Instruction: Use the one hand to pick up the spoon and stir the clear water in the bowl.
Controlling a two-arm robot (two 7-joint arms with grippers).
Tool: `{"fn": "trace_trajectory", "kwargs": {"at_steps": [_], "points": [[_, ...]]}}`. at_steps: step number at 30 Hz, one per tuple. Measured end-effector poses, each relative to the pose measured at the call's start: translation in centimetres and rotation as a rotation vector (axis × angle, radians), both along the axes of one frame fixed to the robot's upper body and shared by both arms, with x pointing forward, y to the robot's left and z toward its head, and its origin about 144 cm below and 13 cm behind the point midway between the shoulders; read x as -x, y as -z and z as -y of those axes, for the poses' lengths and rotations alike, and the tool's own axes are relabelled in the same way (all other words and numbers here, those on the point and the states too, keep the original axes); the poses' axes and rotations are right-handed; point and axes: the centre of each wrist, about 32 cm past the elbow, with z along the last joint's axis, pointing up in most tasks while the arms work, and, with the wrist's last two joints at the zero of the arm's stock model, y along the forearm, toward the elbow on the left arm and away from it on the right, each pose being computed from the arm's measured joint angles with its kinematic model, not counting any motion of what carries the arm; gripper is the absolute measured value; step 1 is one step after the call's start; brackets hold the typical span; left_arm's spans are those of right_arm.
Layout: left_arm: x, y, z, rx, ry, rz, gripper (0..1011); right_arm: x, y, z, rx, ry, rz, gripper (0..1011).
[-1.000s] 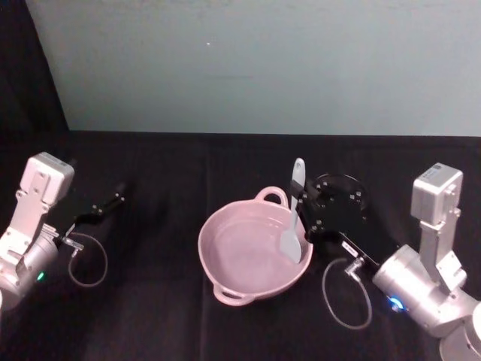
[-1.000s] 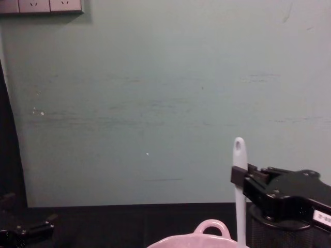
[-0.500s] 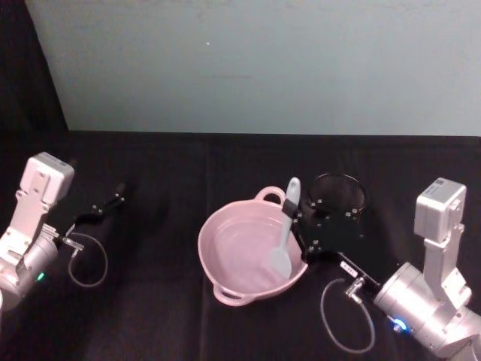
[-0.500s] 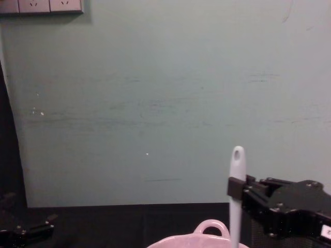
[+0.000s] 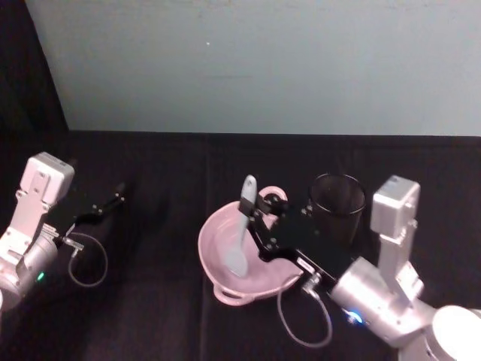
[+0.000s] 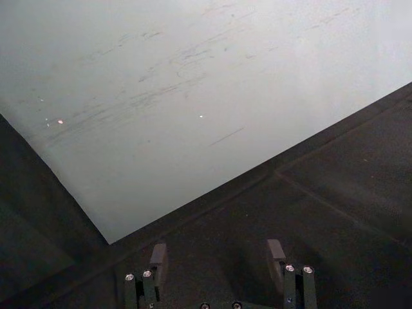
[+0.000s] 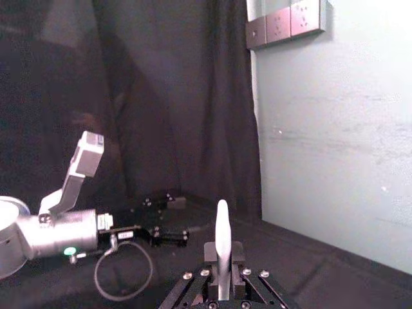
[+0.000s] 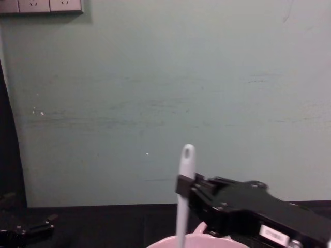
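The pale pink bowl [image 5: 207, 242] sits on the black table in front of me, and its rim [image 8: 161, 244] also shows in the chest view. My right gripper [image 5: 247, 205] reaches over the bowl from the right and is shut on the handle of the white spoon [image 5: 240, 235]. The spoon stands nearly upright, its scoop down inside the left half of the bowl and its holed tip pointing up [image 8: 187, 153]. In the right wrist view the spoon handle [image 7: 222, 235] rises between the shut jaws. My left gripper [image 5: 107, 204] rests open at the far left, away from the bowl.
A black wire-mesh cup [image 5: 337, 197] stands just right of the bowl, behind my right arm. A pale green wall [image 5: 263, 68] closes the back of the table. Grey cable loops [image 5: 89, 259] hang from both wrists. Dark tabletop lies between the left gripper and the bowl.
My right gripper has swept the spoon leftward across the bowl, from its right side to its left half. The left arm has stayed where it was.
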Motion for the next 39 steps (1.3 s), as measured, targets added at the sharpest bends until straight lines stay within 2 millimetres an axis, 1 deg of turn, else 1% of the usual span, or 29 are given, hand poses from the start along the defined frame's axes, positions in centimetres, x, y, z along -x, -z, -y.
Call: {"fn": "trace_trajectory", "kwargs": {"at_steps": [2, 3, 6, 7, 11, 17, 22, 30, 33, 39], "points": [[0.0, 0.0, 0.0, 0.0, 0.0, 0.0, 1005, -0.4, 0.1, -0.3, -0.003, -0.004, 0.002, 121], [0.0, 0.0, 0.0, 0.0, 0.0, 0.0, 1005, -1.0, 0.1, -0.8, -0.009, -0.01, 0.005, 121], [0.0, 0.0, 0.0, 0.0, 0.0, 0.0, 1005, -2.1, 0.2, -1.4, -0.014, -0.014, 0.008, 121], [0.0, 0.0, 0.0, 0.0, 0.0, 0.0, 1005, -2.1, 0.2, -1.4, -0.014, -0.014, 0.008, 121], [0.0, 0.0, 0.0, 0.0, 0.0, 0.0, 1005, -3.8, 0.3, -1.7, -0.004, 0.003, 0.013, 120], [0.0, 0.0, 0.0, 0.0, 0.0, 0.0, 1005, -5.6, 0.3, -0.9, 0.012, 0.06, 0.022, 121], [0.0, 0.0, 0.0, 0.0, 0.0, 0.0, 1005, -6.4, 0.4, 0.0, 0.02, 0.107, 0.024, 120], [0.0, 0.0, 0.0, 0.0, 0.0, 0.0, 1005, -6.0, 0.3, 1.4, 0.038, 0.151, 0.037, 120], [0.0, 0.0, 0.0, 0.0, 0.0, 0.0, 1005, -5.3, 0.1, 2.1, 0.05, 0.16, 0.041, 120], [0.0, 0.0, 0.0, 0.0, 0.0, 0.0, 1005, -3.8, -0.1, 2.8, 0.067, 0.152, 0.033, 120]]}}
